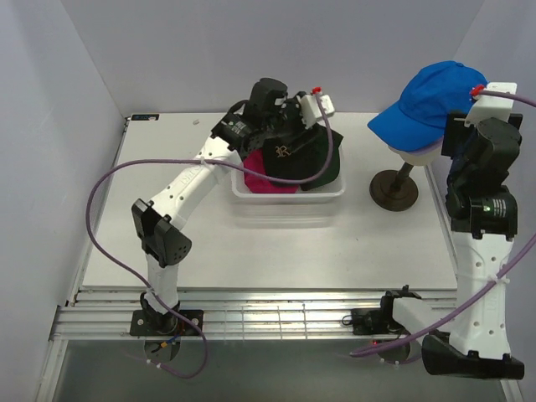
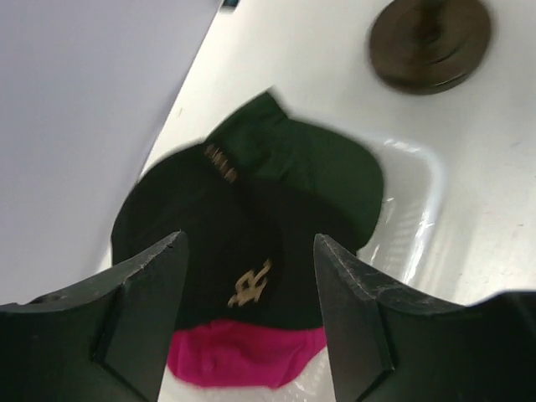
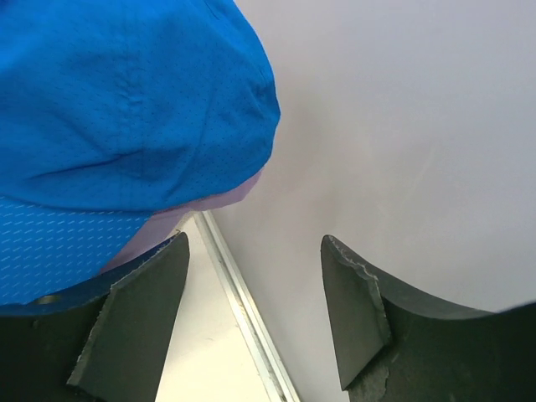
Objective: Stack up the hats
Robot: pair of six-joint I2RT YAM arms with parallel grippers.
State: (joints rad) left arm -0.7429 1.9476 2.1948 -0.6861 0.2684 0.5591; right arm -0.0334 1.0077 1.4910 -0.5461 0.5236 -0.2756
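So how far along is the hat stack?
Done: blue cap on the mannequin head, lavender cap edge showing underneath. In hand: nothing; left tool hangs open over the black cap. Left: that one, green cap and magenta cap, all in the basket.

A lab test booth: plain white walls (image 1: 209,50) enclosing a table (image 1: 335,243).

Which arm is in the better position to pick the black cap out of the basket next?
Left, probably. The left gripper hangs open directly above the black cap in the basket, while the right gripper is open beside the blue cap, away from the basket.
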